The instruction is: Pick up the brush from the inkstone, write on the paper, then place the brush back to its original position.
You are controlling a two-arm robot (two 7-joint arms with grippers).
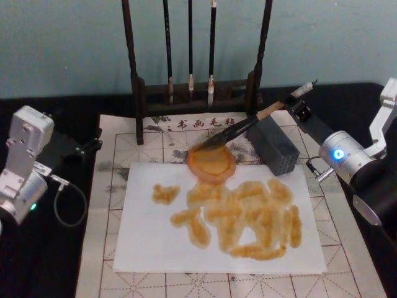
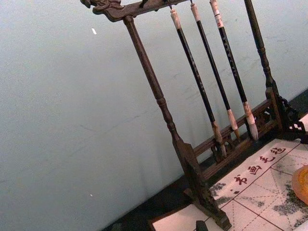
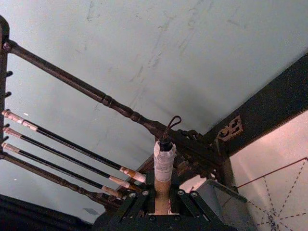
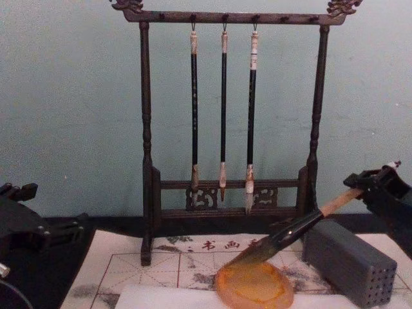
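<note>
The right gripper [image 1: 302, 110] is reaching in from the right edge of the head view and clamping the tan upper handle of the brush [image 1: 251, 124]. In the right wrist view its jaws are pressing on both sides of the handle, just below the white end cap. The brush is slanting down toward the left. Its dark bristles are touching the upper-left rim of the inkstone [image 1: 214, 169] at the centre of the frame, and its shaft is passing just above the grey block [image 1: 275, 148].

The inkstone is sitting on the top edge of the paper [image 1: 149, 242], which is lying across the lower centre on the gridded mat [image 1: 105, 248]. Orange strokes [image 1: 248, 217] are showing over the sheet's middle and right.

The left gripper [image 1: 90, 146] is sitting at the left edge, just off the mat — well apart from the brush.

The brush rack [image 4: 147, 129] is standing at the top centre, with three thin brushes [image 4: 223, 109] hanging from it.
</note>
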